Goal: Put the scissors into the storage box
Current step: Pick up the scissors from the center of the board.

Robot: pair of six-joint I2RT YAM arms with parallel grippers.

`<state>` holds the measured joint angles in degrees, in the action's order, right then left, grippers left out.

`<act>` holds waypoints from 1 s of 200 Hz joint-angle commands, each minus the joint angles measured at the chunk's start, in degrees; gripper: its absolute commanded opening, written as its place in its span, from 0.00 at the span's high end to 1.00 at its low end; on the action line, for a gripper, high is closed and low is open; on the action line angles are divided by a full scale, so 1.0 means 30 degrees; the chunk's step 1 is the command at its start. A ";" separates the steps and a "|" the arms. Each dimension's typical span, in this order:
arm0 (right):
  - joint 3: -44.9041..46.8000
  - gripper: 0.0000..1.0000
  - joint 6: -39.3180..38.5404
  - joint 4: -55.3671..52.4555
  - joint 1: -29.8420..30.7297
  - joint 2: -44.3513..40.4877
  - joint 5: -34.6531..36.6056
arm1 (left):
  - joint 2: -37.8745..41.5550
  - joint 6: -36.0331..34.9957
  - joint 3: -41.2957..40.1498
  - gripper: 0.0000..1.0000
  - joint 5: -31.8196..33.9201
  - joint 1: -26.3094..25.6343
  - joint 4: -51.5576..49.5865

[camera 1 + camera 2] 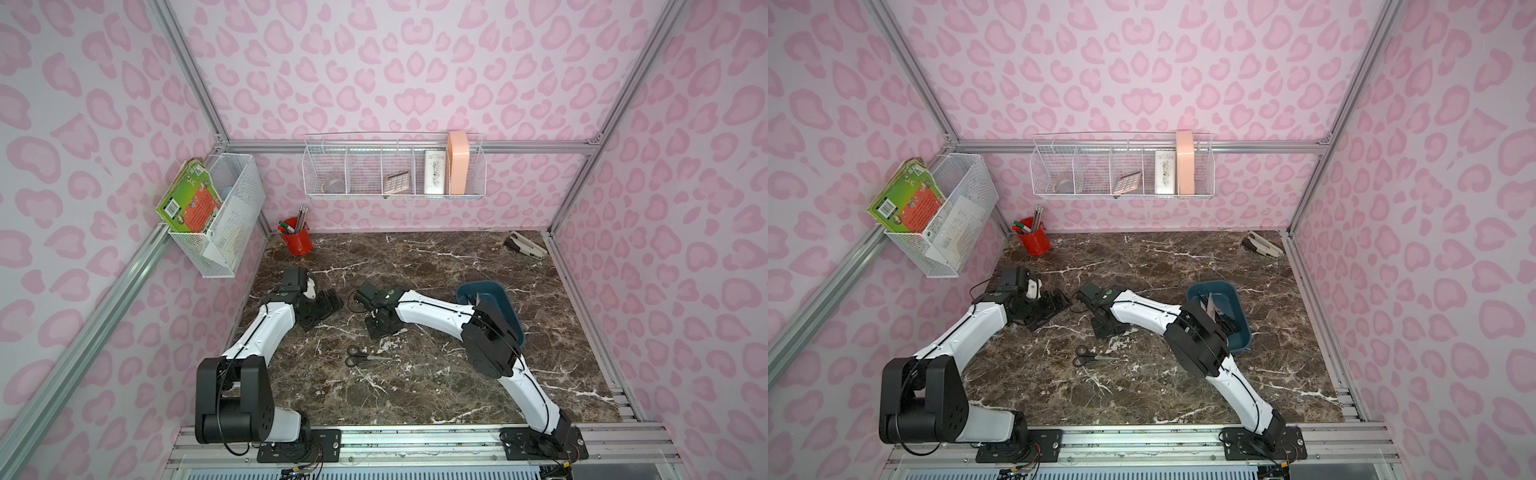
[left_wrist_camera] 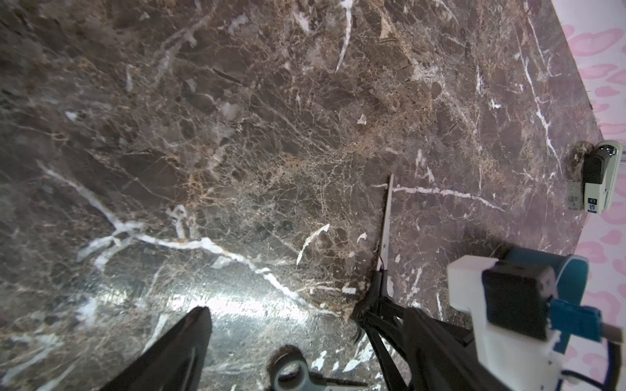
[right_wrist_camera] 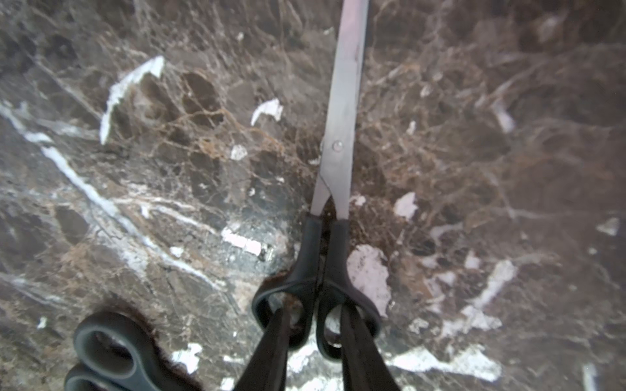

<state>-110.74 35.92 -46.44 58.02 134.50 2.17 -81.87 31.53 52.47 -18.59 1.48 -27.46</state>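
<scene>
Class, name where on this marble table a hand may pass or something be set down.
Free: the back strip between red pen cup and stapler; the front right corner before the storage box. Crowded: mid-table, around the left end effector, right end effector and loose scissors.

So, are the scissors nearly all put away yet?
Nearly. Done: some scissors already lie in the storage box. In hand: the right gripper has its fingers at the handle loops of a black-handled pair on the table, though I cannot tell if it grips yet. Left: that pair, plus one more pair lying nearby. The left gripper is open and empty.
</scene>
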 commanded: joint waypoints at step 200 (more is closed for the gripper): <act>0.0506 1.00 -0.1024 -0.0605 -0.1007 -0.2289 0.0638 | 0.0057 -0.0238 -0.0158 0.07 0.0040 0.0043 -0.0086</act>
<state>-110.83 33.67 -50.15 55.40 132.40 3.68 -81.36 31.35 51.86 -18.52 1.54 -27.42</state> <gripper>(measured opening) 0.075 0.933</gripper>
